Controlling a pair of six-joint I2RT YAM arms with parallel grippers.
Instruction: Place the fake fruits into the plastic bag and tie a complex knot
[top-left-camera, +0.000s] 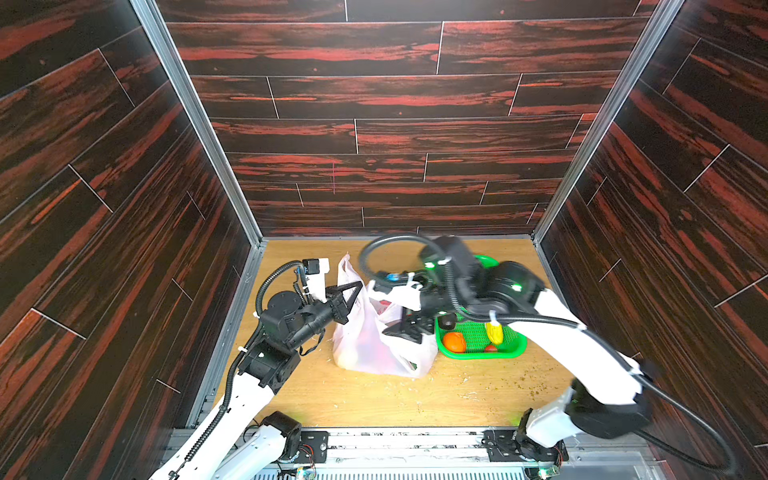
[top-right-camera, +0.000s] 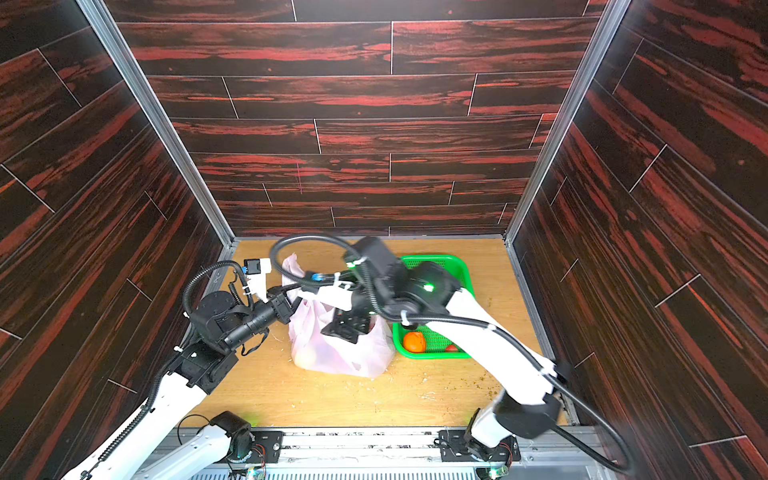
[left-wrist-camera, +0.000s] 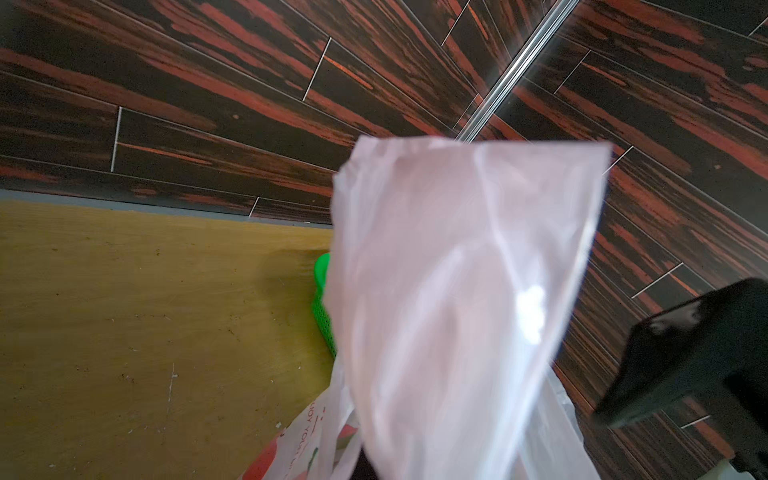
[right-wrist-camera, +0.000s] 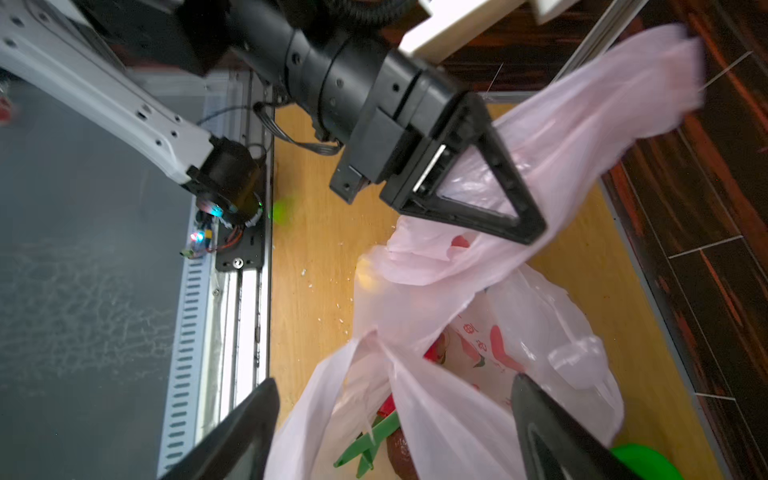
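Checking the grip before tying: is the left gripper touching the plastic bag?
Touching. In the right wrist view the left gripper is clamped on a handle strip of the plastic bag.

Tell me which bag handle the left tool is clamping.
The handle strip that sticks out past the shut left tool; the other handle lies slack over the mouth of the plastic bag.

Robotics lab test cell for sure, not anybody's home. It's a boxed-in booth: wall panels (top-left-camera: 374, 95) in printed dark red wood-grain, held by bare aluminium corner posts (top-left-camera: 195, 120), over a crumb-speckled wooden tabletop (top-left-camera: 374, 399). A left arm (top-left-camera: 245, 399) and right arm (top-left-camera: 582, 353) are bolted to a metal rail (top-left-camera: 407, 442) up front, with corrugated cable hose (top-left-camera: 386, 245) and exposed circuit boards (right-wrist-camera: 199, 239) lit by LEDs.
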